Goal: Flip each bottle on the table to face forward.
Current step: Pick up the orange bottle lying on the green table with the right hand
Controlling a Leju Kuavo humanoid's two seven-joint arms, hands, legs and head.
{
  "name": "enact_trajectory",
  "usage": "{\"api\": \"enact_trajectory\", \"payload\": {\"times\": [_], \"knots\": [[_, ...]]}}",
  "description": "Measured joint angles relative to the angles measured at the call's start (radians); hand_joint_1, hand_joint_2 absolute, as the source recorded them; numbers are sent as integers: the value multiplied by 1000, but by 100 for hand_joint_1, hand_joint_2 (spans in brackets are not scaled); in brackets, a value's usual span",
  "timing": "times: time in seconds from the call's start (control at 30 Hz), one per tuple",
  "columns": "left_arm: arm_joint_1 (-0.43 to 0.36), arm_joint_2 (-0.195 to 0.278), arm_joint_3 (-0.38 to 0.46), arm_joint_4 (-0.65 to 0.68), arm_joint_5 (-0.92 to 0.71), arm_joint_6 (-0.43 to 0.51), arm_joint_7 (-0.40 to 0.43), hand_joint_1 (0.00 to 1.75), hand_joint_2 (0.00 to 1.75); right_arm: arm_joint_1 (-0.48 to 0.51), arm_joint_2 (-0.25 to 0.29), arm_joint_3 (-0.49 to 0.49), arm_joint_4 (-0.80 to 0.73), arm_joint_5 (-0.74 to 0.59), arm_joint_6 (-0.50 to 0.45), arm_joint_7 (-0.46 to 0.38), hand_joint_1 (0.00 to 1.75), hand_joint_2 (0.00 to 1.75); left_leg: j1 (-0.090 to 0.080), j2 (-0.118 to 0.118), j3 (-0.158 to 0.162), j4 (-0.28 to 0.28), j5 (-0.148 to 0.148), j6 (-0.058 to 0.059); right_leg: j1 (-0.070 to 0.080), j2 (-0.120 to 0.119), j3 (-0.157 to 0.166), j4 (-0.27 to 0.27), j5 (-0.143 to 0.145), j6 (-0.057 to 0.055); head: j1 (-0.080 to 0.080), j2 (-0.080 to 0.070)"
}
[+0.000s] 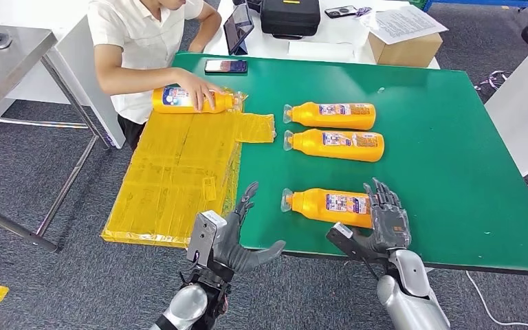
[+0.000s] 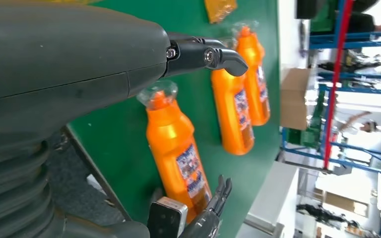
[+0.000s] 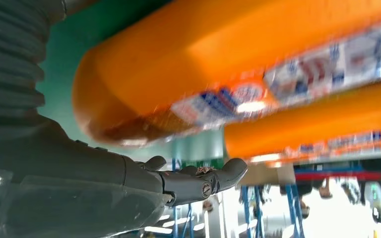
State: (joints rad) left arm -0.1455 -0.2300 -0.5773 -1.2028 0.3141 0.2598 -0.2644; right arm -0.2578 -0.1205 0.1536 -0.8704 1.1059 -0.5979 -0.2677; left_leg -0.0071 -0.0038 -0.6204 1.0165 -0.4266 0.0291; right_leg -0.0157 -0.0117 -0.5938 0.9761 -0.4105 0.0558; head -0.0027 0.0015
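1. Worktop (image 1: 454, 172): green, across the centre and right of the head view; yellow sheet (image 1: 179, 172) hanging over its left edge.
2. Three orange bottles lying on their sides on the green surface, caps toward frame left, labels facing up: far bottle (image 1: 333, 115) upper centre, middle bottle (image 1: 337, 144) just below it and near but apart, near bottle (image 1: 330, 205) lower centre, close to the worktop's front edge.
3. Fourth bottle (image 1: 192, 100) at upper left, lying on the yellow sheet under a person's hand (image 1: 203, 93).
4. Right hand (image 1: 388, 216): lower right of the head view, at the base end of the near bottle, fingers spread and raised. Contact with the bottle likely; a closed grip not evident. Close-up from the right wrist blurred, thumb apart from the bottle.
5. Left hand (image 1: 237, 240): lower centre-left, over the worktop's front edge, fingers apart, holding nothing, well short of the near bottle's cap.
6. Progress, as a judgement: labels visible on all three bottles on the green surface, so these may already face forward; cannot confirm which face counts as front. Near bottle appears not to be in hand. Fourth bottle under the person's hand not yet presented for flipping.
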Motion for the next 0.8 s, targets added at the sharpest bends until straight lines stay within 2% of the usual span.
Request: {"api": "enact_trajectory", "payload": {"times": [0.3,0.5,0.53,0.6,0.67,0.73,0.8], "knots": [[-16,0,-4,15,14,1,50,0,175,-92,-43,111,80,22,117,75,0,175,0,0,2,0,0,0,0,0,1,0,0,0,0,0],[-17,9,-7,15,14,-24,113,0,175,-181,-70,187,117,22,309,182,0,175,0,4,6,0,0,0,0,2,4,-1,1,-2,0,0],[-16,11,-7,15,13,-25,117,0,175,-192,-75,198,121,20,333,196,5,175,0,3,7,0,0,1,0,2,5,-1,1,-2,0,0],[-15,15,-7,13,7,-27,124,0,175,-208,-85,217,128,7,378,214,78,175,0,2,8,0,1,1,0,1,6,-1,1,-1,0,0],[-13,19,-7,10,2,-30,131,0,175,-220,-97,230,133,-30,440,216,159,175,0,2,9,0,1,2,0,1,7,-1,2,-1,0,0],[-13,23,-7,6,0,-36,137,0,175,-231,-111,237,136,-96,522,198,174,175,0,2,11,0,1,2,0,1,8,-2,2,-1,0,0],[-14,27,-7,4,2,-42,140,0,175,-240,-130,237,138,-171,594,175,175,175,0,1,14,0,0,3,0,1,7,-3,1,0,0,0]]}}
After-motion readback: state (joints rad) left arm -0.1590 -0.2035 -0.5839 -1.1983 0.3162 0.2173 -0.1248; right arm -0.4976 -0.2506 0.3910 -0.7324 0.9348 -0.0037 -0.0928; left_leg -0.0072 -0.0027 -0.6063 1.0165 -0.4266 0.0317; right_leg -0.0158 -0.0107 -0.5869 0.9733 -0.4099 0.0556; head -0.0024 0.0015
